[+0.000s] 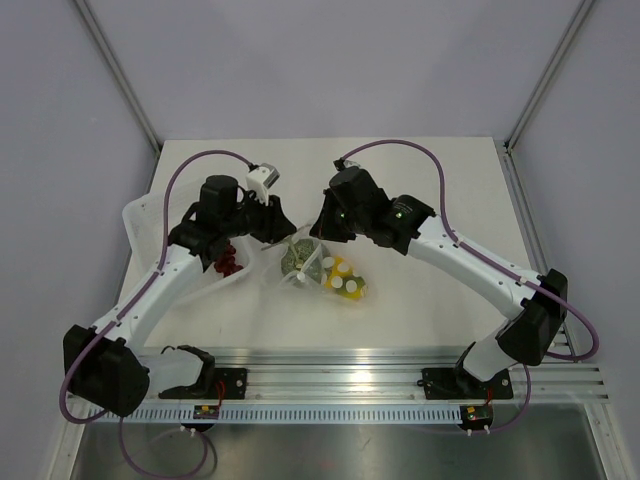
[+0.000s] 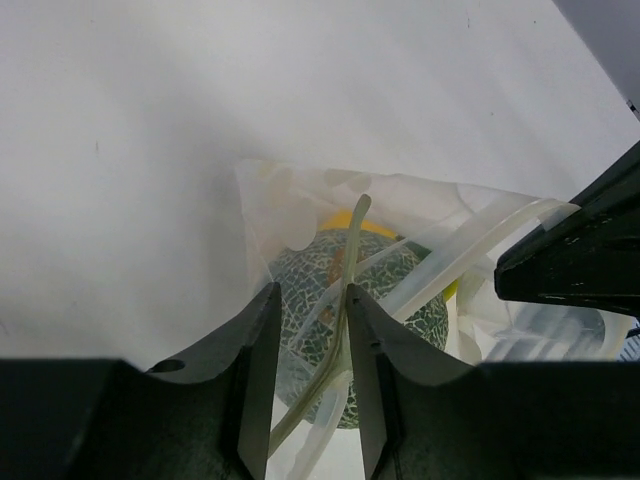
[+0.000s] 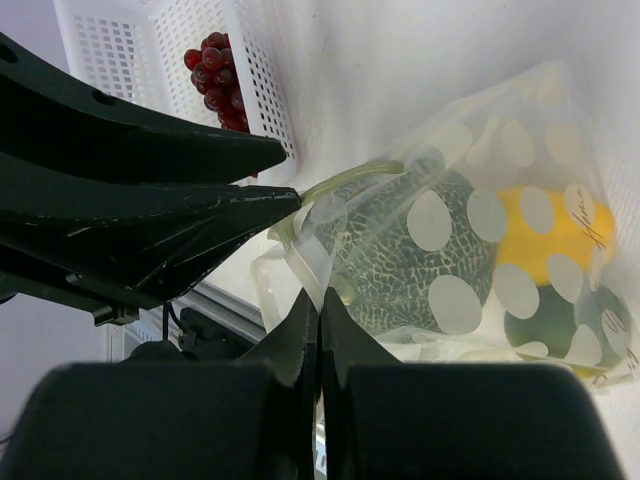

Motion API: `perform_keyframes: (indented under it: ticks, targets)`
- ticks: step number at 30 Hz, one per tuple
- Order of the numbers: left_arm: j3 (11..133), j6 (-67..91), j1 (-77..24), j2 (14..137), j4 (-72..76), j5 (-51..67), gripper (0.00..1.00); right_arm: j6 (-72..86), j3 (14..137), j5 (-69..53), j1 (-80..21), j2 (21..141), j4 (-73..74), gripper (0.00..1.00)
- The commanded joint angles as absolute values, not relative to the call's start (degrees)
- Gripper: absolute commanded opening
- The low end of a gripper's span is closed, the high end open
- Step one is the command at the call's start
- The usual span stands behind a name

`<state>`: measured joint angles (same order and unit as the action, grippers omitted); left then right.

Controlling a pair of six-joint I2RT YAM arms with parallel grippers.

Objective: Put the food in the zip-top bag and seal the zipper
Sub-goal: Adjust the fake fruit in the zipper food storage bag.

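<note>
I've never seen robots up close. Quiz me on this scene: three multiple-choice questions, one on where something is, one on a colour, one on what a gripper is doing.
1. Where are the red grapes?
A) in the white basket
B) on a blue plate
C) loose on the table

2. What colour is the fruit behind the netted green melon in the zip-top bag?
A) blue
B) red
C) yellow

3. How does the right gripper stand?
A) wide open in the air
B) shut on the bag's edge
C) closed around the grapes

Answers:
1 A, the grapes lie within the basket's mesh walls.
2 C, a yellow ball shows through the plastic.
3 B, its jaws meet with the film pinched between them.
</note>
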<state>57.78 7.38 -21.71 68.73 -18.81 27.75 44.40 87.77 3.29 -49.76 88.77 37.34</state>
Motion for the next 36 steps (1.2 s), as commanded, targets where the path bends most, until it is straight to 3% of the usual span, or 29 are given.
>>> perform_keyframes:
  ticks: [1,4,8,14,24,25,36]
  targets:
    - [60.29,7.82,-21.45,68.73,-18.37,31.29,0.33,45.18,88.33,2.2,-49.92,86.75,33.84,0.0]
    - [60.64,7.65,-21.45,68.91,-19.59,31.03,0.32,45.26,88.68,2.11,-49.92,87.1,33.93,0.0]
    - [60.91,7.21,-21.45,68.03,-21.36,30.59,0.43,44.91,88.77,2.55,-49.92,87.01,34.19,0.0]
    - [59.76,8.09,-20.92,66.53,-19.77,32.96,0.45,44.91,89.03,2.64,-49.92,87.19,34.45,0.0]
    - [62.75,5.81,-20.92,70.49,-24.69,39.11,0.12,44.47,90.88,3.08,-49.92,88.33,35.33,0.0]
    - [63.01,5.63,-20.92,70.4,-25.13,39.29,0.01,44.47,91.05,3.25,-49.92,88.5,35.25,0.0]
    - [63.11,8.34,-20.92,60.3,-25.32,35.24,0.0,45.61,97.29,6.59,-49.48,93.69,41.39,0.0]
